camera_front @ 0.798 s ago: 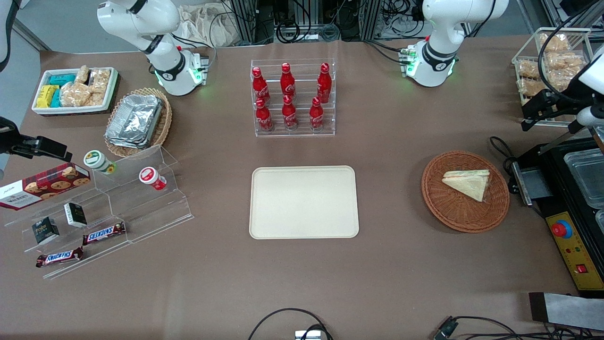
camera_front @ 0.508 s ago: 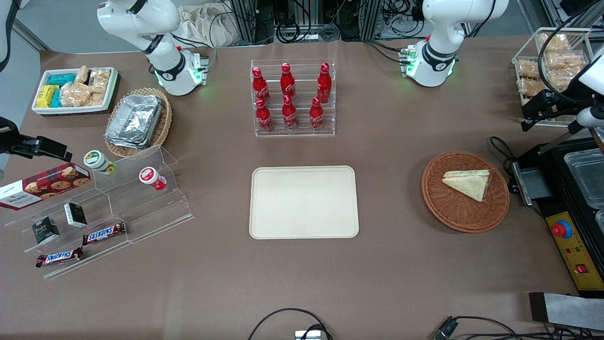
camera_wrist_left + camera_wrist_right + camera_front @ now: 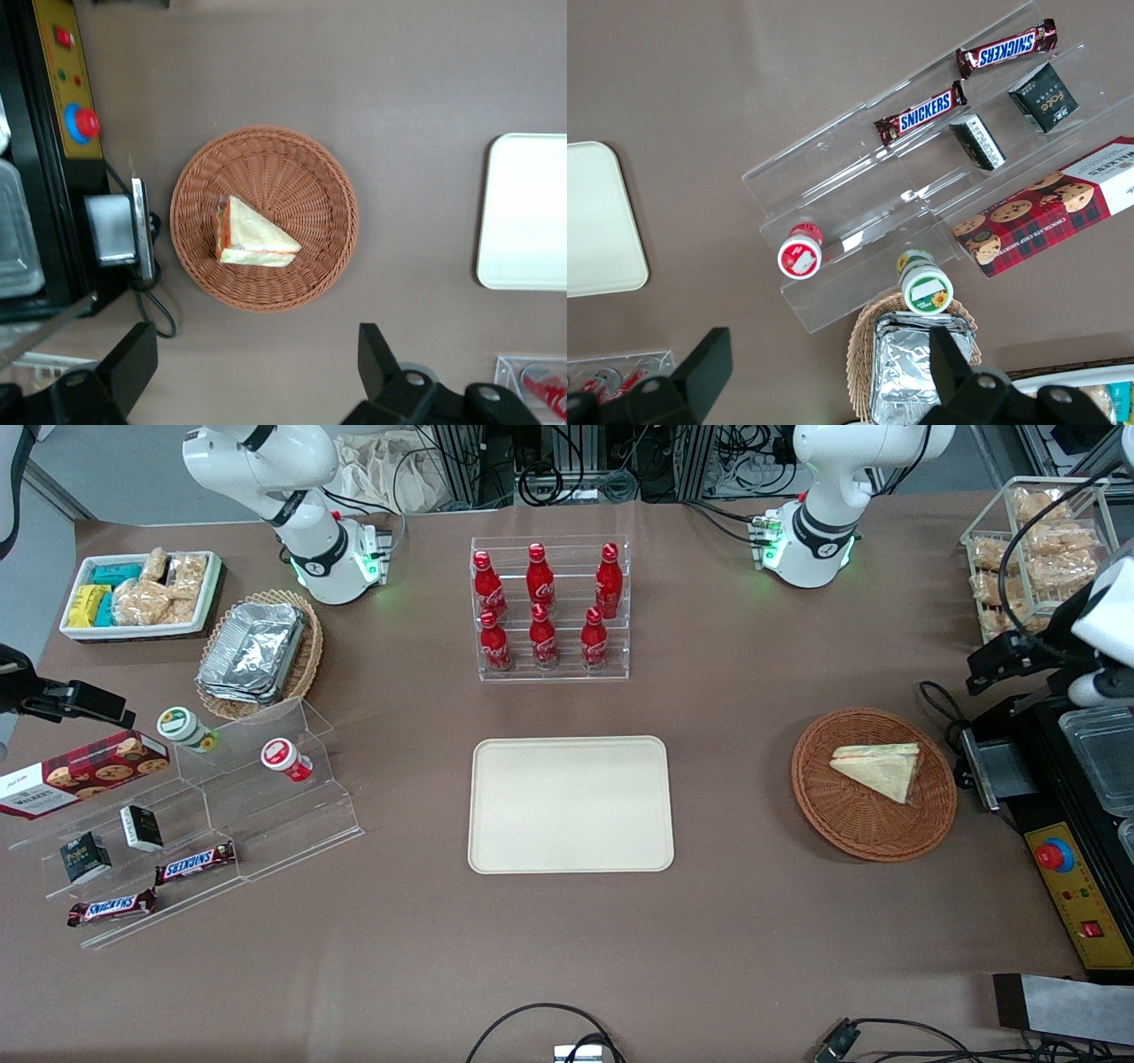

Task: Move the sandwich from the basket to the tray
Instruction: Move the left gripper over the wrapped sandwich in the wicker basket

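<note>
The sandwich (image 3: 877, 769) lies in the round reddish-brown wicker basket (image 3: 842, 815) toward the working arm's end of the table. The cream tray (image 3: 570, 803) lies flat at the table's middle with nothing on it. My left gripper (image 3: 1001, 660) hangs high above the table, a little farther from the front camera than the basket and close to the black machine. In the left wrist view the gripper (image 3: 257, 363) is open and empty, its fingers (image 3: 133, 354) wide apart over bare table beside the basket (image 3: 292, 177). The sandwich (image 3: 252, 237) and a tray edge (image 3: 527, 212) show there too.
A black machine with a red button (image 3: 1054, 856) stands beside the basket, with a cable (image 3: 939, 700) on the table. A wire basket of bagged snacks (image 3: 1036, 549) and a rack of red bottles (image 3: 549, 607) stand farther back. A clear stepped stand (image 3: 221, 806) holds snacks.
My left gripper has moved nearer to the front camera and toward the wicker basket. The sandwich, basket and tray have not moved.
</note>
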You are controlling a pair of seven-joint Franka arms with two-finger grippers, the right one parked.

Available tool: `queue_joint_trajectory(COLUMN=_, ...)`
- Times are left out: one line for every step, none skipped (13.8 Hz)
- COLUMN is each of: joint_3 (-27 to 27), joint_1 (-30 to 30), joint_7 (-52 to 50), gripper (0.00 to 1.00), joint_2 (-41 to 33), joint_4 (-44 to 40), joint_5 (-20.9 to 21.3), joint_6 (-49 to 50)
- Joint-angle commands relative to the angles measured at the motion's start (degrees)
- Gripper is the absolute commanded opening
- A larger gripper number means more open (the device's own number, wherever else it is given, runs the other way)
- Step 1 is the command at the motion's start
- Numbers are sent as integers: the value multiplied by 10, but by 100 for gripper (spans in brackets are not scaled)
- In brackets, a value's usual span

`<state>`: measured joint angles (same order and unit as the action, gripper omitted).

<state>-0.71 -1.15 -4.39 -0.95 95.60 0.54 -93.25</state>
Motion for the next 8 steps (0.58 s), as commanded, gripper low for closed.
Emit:
queue_joint_trajectory(joint_3=-2, joint_1=-1, joint_7=-68, gripper=100, joint_2=24, joint_4=7, joint_5=-6, joint_6=-21)
queue_joint_trajectory(joint_3=-2, joint_1=0, joint_7=-92, gripper=100, joint_2=23, joint_4=27, joint_5=-7, joint_6=-45)
queue_joint_trajectory(joint_3=-3, joint_1=0, joint_7=-105, gripper=100, joint_2=23, joint_4=44, joint_5=-10, joint_6=-64)
queue_joint_trajectory(joint_3=-3, joint_1=0, joint_7=-119, gripper=100, joint_2=24, joint_4=63, joint_5=-12, joint_6=-80)
queue_joint_trajectory(joint_3=-3, joint_1=0, joint_7=-139, gripper=100, joint_2=23, joint_4=84, joint_5=-12, joint_6=-103)
queue_joint_trajectory(joint_3=-3, joint_1=1, joint_7=-164, gripper=100, joint_2=18, joint_4=110, joint_5=-13, joint_6=-130)
queue_joint_trajectory(joint_3=-3, joint_1=1, joint_7=-192, gripper=100, joint_2=17, joint_4=134, joint_5=-13, joint_6=-157)
queue_joint_trajectory(joint_3=-3, joint_1=1, joint_7=-220, gripper=100, joint_2=17, joint_4=152, joint_5=-13, joint_6=-181)
